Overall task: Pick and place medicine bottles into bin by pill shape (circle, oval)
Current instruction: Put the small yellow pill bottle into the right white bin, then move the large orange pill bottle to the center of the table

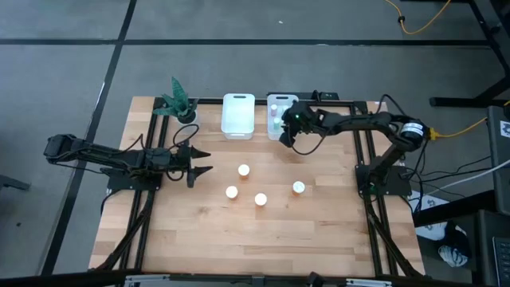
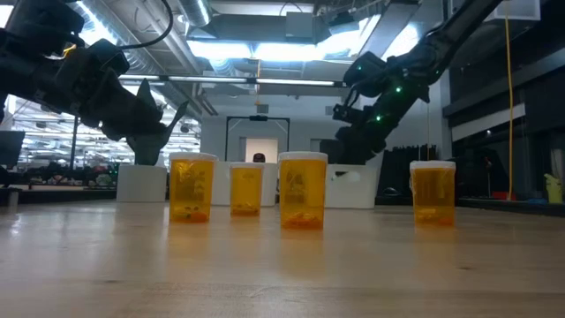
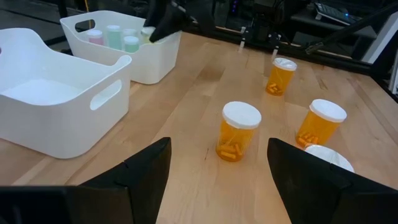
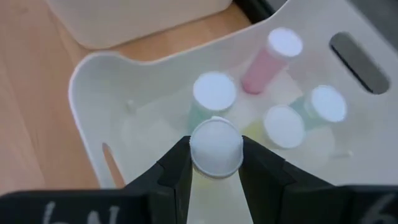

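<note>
Left claw [image 1: 201,160] gapes wide and empty above the wooden worktop [image 1: 263,231]. Four orange-amber white-capped bottles [image 1: 244,170] stand mid-worktop, no label legible. Right claw [image 4: 216,163] grips a small pale white-capped bottle [image 4: 216,148] over the right-hand white plastic bin [image 4: 93,81], which holds four similar bottles.

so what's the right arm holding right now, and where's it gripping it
The right gripper holds a small white-capped bottle over the bin, jaws closed on either side just below the cap. The left gripper is open, holding nothing.
</note>
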You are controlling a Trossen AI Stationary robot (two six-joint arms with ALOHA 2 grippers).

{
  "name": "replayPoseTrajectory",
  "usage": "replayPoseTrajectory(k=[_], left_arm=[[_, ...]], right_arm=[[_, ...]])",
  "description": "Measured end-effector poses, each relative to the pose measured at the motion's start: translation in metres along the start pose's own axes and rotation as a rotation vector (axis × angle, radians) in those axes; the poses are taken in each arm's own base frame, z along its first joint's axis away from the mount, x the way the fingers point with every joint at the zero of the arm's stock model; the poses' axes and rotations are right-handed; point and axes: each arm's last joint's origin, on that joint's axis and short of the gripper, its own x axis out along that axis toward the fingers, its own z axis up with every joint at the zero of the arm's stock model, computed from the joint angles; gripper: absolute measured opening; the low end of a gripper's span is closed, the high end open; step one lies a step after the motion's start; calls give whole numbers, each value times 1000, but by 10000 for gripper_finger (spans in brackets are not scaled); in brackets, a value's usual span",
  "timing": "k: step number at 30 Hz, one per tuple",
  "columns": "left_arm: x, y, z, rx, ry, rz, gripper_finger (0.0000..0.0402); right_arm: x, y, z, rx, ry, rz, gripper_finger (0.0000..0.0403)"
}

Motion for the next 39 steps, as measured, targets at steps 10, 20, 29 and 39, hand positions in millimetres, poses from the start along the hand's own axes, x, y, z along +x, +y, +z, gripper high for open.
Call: replayPoseTrajectory(k=[10, 20, 29, 39], left_arm=[[0, 0, 0, 0, 1, 0, 259], [0, 0, 0, 0, 0, 0, 259], [0, 0, 0, -1, 0, 1, 259], [0, 0, 0, -2, 0, 0, 259]], right_arm=[[3, 0, 1, 27, -16, -3, 140], [3, 0, 1, 24, -16, -4, 171], [-10, -2, 12, 24, -4, -2, 172], [-84, 2, 32, 125, 21, 140, 172]])
